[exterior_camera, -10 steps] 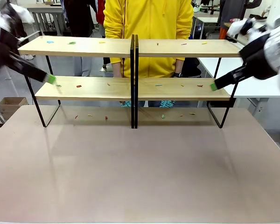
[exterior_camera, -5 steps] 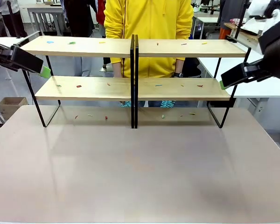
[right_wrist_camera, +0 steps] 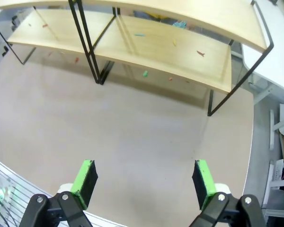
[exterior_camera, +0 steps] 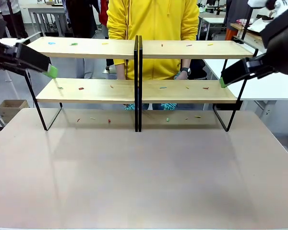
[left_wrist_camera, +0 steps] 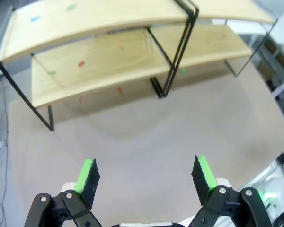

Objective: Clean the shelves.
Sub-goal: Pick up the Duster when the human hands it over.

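Observation:
The shelves stand side by side at the table's far side: the left rack [exterior_camera: 81, 48] and the right rack [exterior_camera: 192, 49], light wooden boards on black frames. Small coloured scraps [exterior_camera: 81, 88] lie on the boards, and more lie on the table under them. My left gripper [exterior_camera: 52, 72] hovers at the left rack's outer end, between its two boards. My right gripper [exterior_camera: 222, 82] hovers at the right rack's outer end, just above the lower board. In the left wrist view my left gripper [left_wrist_camera: 144, 172] is open and empty, with the shelves [left_wrist_camera: 99, 61] ahead of it. In the right wrist view my right gripper [right_wrist_camera: 144, 176] is also open and empty, with the shelves [right_wrist_camera: 180, 47] ahead of it.
A person in a yellow hoodie [exterior_camera: 153, 28] stands right behind the racks, with something teal and fluffy [exterior_camera: 171, 106] showing under the lower board. The wide tabletop [exterior_camera: 144, 172] in front of the racks is bare. White tables [exterior_camera: 269, 86] stand to the right.
Both grippers have lifted away from the lower boards' outer ends and now hang a little higher. The person's hand behind the right rack has risen slightly.

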You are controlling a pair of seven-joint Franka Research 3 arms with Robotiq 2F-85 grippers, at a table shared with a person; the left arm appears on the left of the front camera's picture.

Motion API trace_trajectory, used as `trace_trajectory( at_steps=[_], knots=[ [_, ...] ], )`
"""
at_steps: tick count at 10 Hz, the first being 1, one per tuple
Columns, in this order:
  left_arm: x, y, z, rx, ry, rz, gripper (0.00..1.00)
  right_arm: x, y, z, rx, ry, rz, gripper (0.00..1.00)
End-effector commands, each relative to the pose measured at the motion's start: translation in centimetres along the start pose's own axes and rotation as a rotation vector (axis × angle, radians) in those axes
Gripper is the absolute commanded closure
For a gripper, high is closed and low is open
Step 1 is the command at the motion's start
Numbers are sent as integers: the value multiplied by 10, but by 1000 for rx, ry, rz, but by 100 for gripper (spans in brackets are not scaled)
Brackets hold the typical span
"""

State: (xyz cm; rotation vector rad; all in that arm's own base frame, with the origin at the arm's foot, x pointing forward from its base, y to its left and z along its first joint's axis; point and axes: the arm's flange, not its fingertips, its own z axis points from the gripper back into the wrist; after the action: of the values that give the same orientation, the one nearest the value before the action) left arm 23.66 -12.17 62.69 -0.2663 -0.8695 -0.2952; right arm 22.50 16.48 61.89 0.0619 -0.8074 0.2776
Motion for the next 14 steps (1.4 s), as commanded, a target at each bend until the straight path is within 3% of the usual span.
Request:
trace_trajectory(
  at_steps=[1, 4, 14],
  knots=[
    [-65, 15, -14, 7, -137, 54, 0, 13, -6, 0, 49, -27, 20, 0],
    [-61, 15, -12, 5, -230, 47, 0, 13, -10, -2, 60, -42, 11, 0],
    [-57, 16, -26, 9, -165, 26, 0, 19, -9, -8, 115, -61, -21, 0]
  ],
)
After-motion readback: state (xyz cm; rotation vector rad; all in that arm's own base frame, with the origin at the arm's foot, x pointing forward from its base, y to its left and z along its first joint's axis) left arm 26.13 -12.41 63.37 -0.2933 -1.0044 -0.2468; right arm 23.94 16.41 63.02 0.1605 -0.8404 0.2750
